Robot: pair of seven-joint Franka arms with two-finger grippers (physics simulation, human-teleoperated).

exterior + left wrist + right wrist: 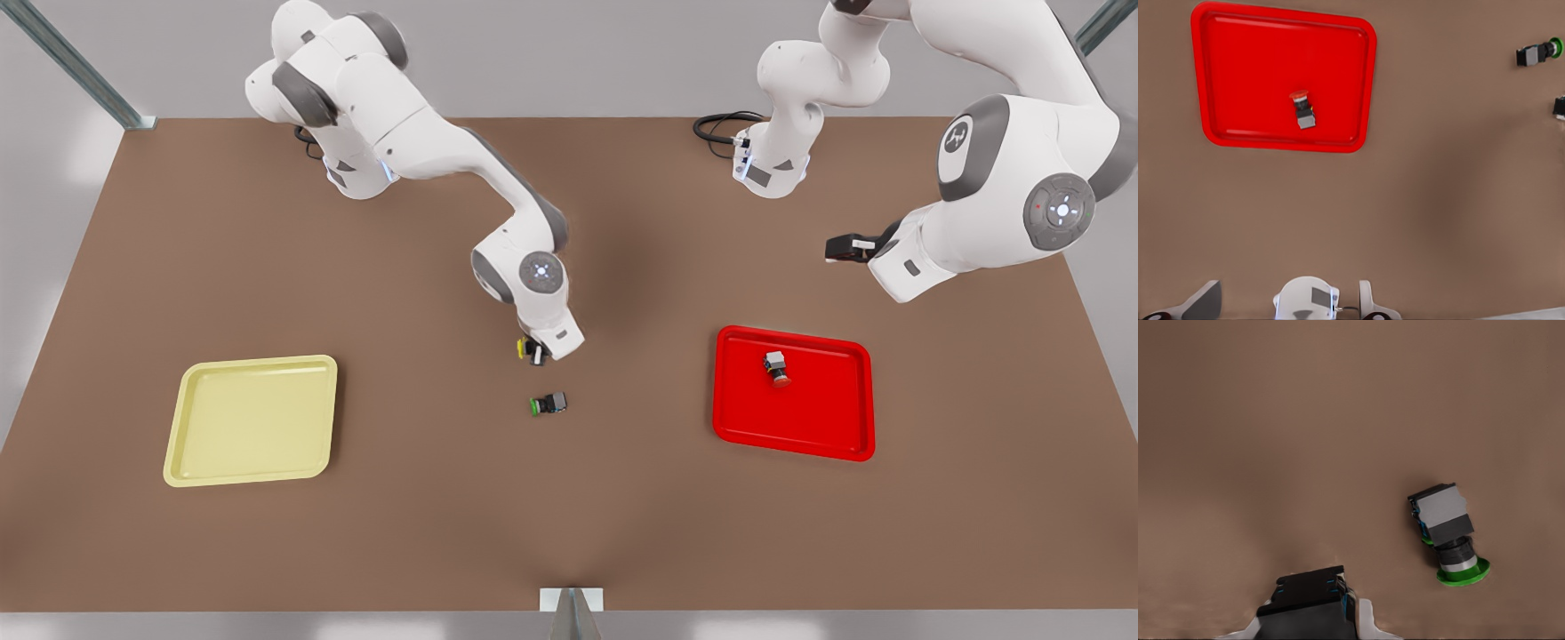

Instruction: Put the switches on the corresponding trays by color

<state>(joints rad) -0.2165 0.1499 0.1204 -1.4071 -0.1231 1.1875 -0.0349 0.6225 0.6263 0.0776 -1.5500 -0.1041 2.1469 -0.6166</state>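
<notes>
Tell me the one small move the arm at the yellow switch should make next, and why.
Probably lift straight up a little. The right hand sits low over the table at the yellow switch, apparently closed on it, and the green switch lies close beside. The yellow tray is empty, off to the front view's left. The red switch already lies in the red tray; the left hand waits.

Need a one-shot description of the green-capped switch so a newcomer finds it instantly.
Start at the brown table, between the pale yellow tray and the red tray. Near the middle, just in front of the right end effector, lies the green-capped switch on its side on bare tabletop. Its cap is green; the red switch sits in the red tray, and the yellow switch is at the end effector.
</notes>
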